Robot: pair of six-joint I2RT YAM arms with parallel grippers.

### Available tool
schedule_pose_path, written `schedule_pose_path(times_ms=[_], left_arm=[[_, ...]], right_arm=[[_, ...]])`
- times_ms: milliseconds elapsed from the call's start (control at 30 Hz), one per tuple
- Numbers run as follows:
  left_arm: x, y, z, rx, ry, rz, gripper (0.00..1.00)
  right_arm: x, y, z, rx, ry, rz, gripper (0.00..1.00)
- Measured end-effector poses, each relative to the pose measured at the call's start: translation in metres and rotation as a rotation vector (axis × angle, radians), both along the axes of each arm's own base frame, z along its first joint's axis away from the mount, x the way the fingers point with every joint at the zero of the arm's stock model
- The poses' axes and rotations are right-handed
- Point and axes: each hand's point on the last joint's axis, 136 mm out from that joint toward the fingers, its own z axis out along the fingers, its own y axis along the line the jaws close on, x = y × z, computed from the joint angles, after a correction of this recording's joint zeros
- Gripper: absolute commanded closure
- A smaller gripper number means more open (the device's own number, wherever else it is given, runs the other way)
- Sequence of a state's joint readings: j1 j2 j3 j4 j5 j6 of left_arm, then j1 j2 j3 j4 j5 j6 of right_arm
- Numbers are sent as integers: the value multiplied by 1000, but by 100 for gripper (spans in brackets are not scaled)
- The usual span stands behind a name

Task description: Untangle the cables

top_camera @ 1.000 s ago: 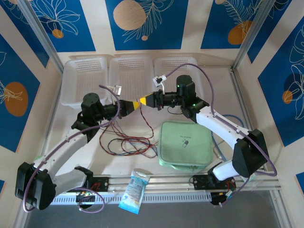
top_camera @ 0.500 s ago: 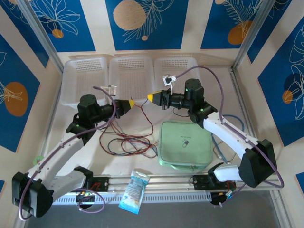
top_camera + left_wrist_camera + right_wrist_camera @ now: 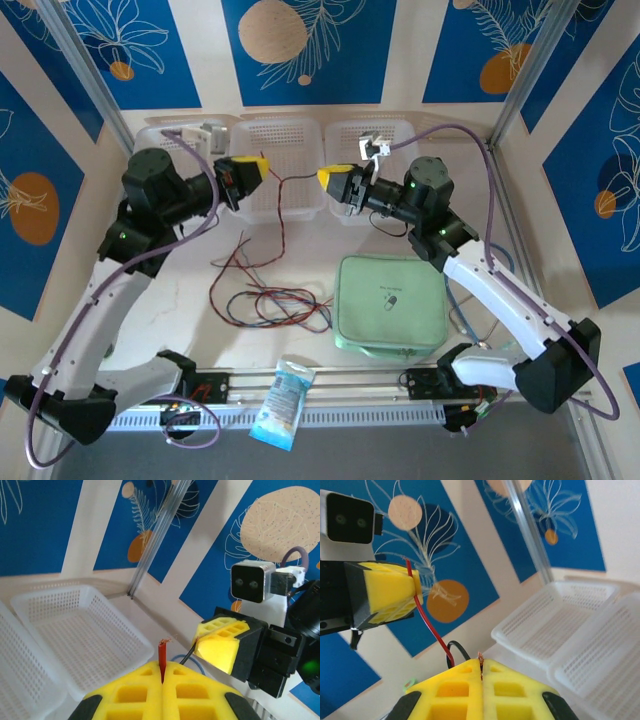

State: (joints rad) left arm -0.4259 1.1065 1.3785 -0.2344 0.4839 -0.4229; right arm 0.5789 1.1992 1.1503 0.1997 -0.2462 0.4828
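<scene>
"Okay, both are up high, toward the far side. The left gripper [image 3: 250, 165] is clamped tight on the red cable [image 3: 290, 179], and the right gripper [image 3: 328, 180] is pinched closed on what looks like the end of a black one."

"Rest of the cables [image 3: 268, 303]?"

"Loose heap on the table [image 3: 185, 310], left of the green pouch [image 3: 390, 305]. Strands hang down to it."

"How to do it well?"

"I'd spread apart slowly and level, watching for a snag that lifts the heap. The ends barely poke past the pads, so they could slip."

"Room?"

"Open to the left and right. The white baskets [image 3: 275, 145] sit just below at the far edge, with frame posts [image 3: 90, 80] at the corners. Stay above the rims."
</scene>
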Motion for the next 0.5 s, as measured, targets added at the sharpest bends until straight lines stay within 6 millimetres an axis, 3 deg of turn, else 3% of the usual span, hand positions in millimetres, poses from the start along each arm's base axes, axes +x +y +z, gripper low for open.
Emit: schedule_pose_path(times_ms=[133,267,500], left_arm=[[3,0,26,10,-62,6,100],[6,0,34,14,-88,16,100],[22,-2,51,16,-154,49,100]], right_arm=[[2,-8,38,27,-84,-105,100],[8,-26,70,57,-150,-239,100],[27,-62,105,81,-215,-448,100]])
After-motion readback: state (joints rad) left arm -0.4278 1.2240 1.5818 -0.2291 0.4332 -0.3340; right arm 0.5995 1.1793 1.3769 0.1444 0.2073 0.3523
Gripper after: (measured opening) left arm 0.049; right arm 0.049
